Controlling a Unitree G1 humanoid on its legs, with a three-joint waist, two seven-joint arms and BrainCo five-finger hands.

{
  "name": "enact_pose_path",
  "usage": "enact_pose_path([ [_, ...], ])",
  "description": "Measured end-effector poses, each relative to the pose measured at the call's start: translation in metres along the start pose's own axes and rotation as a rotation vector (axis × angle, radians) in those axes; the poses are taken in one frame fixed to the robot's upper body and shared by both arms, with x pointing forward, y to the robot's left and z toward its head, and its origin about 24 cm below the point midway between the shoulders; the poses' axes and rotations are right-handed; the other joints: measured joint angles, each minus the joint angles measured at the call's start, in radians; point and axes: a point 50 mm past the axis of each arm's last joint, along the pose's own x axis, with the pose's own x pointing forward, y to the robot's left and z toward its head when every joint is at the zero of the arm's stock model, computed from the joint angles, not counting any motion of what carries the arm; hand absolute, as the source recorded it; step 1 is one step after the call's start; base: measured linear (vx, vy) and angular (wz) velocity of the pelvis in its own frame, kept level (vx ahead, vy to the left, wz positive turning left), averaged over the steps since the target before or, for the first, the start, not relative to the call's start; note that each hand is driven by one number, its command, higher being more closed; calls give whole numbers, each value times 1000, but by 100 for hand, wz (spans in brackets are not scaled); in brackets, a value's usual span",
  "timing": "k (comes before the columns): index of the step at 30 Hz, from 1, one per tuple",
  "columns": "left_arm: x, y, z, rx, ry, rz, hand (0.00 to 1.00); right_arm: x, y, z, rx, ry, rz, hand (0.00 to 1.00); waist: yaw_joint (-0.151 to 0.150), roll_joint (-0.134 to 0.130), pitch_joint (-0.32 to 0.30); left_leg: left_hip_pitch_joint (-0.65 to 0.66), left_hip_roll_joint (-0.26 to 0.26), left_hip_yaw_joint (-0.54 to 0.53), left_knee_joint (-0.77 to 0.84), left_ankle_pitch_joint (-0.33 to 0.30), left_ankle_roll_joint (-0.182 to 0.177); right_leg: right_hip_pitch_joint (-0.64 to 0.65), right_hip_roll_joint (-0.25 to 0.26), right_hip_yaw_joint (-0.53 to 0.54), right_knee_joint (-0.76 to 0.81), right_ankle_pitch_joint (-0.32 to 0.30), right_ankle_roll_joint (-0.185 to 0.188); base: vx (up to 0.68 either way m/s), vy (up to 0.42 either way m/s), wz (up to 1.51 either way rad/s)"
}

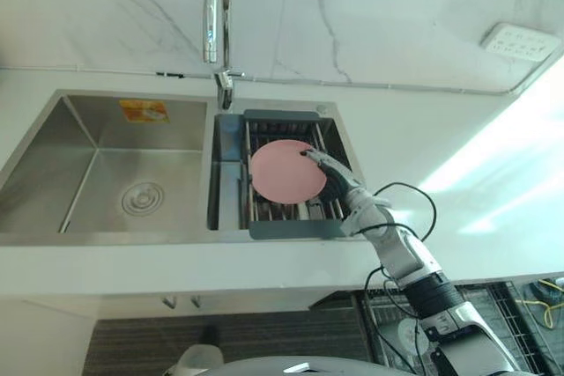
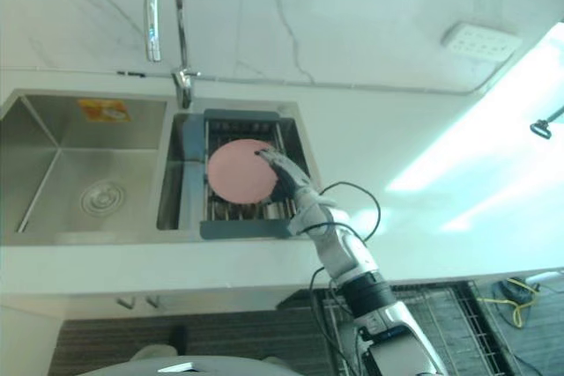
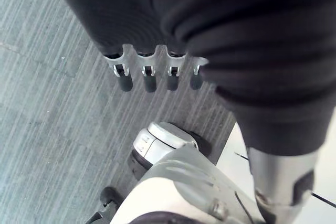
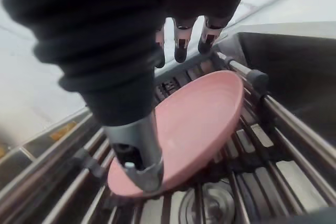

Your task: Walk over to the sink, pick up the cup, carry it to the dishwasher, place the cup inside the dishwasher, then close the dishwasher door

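Looking down from the head, the right hand (image 1: 333, 180) sits at the 3 o'clock edge of a pink plate (image 1: 282, 172). The plate lies on a dark rack (image 1: 295, 228) in the sink (image 1: 48, 182).

In the left wrist view, the left hand (image 3: 149, 78) hangs over the floor (image 3: 47, 103), its fingers straight and apart.

In the right wrist view, the right hand's fingers (image 4: 181, 45) are straight above the plate. Its thumb (image 4: 142, 166) touches the rim, not clamped on it.

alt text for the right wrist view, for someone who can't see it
The right hand reaches over a pink plate resting on a metal drying rack, thumb at the plate's near rim, fingers above its far rim.
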Motion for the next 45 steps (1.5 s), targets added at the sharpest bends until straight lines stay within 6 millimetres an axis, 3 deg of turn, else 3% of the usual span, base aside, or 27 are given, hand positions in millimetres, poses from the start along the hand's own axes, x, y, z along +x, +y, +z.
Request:
enact_pose_path([
  [7, -1, 1, 2, 3, -5, -9, 0, 2, 7, -15, -69, 69, 39, 0, 8, -6, 6, 1, 7, -15, 0, -1, 1, 2, 0, -32, 24, 2, 1, -12, -11, 8],
  [12, -1, -1, 5, 8, -18, -18, 0, 1, 15, -24, -140, 97, 89, 0, 8, 12, 18, 1, 39, -19, 0, -1, 1, -14, 22, -52, 64, 38, -20, -23, 1, 7],
  [18, -1, 1, 2, 13, -13, -18, 0, -1, 22, -32, -270, 110, 115, 0, 12, 15, 19, 0, 40, -20, 0, -1, 1, -28, 19, -53, 94, 40, -23, -2, 2, 1],
  [28, -1, 2, 1, 25, -9, -23, 0, -2, 22, -36, -483, 100, -17, 0, 12, 23, 22, -6, 42, -23, 0, -1, 0, -27, 19, -75, 96, 40, -24, -2, -3, 3],
  [35, -1, 3, 1, 40, -8, -16, 0, -5, 22, -46, -533, 129, -116, 0, 16, 31, 22, -9, 44, -24, 0, -1, 0, -27, 19, -79, 108, 37, -28, -25, -7, 6],
  [39, -2, 5, 1, 41, -8, -12, 0, -5, 18, -44, -548, 116, -187, 0, 23, 21, 15, -26, 31, -23, 0, 2, -3, -29, 11, -83, 86, -5, -56, -50, -29, 3],
  [40, -2, 7, 0, 42, -6, -6, 0, -4, 17, -42, -556, 105, -207, 0, 23, 9, 10, -33, 16, -23, 0, 11, -11, -28, -1, -89, 74, -40, -25, -34, -48, 3],
  [45, -1, 7, -2, 49, 1, -6, 0, -5, 17, -45, -568, 121, -213, 0, 24, 12, 9, -29, 22, -24, 0, 25, -10, -28, 1, -107, 86, -70, -19, -36, -37, 10],
])
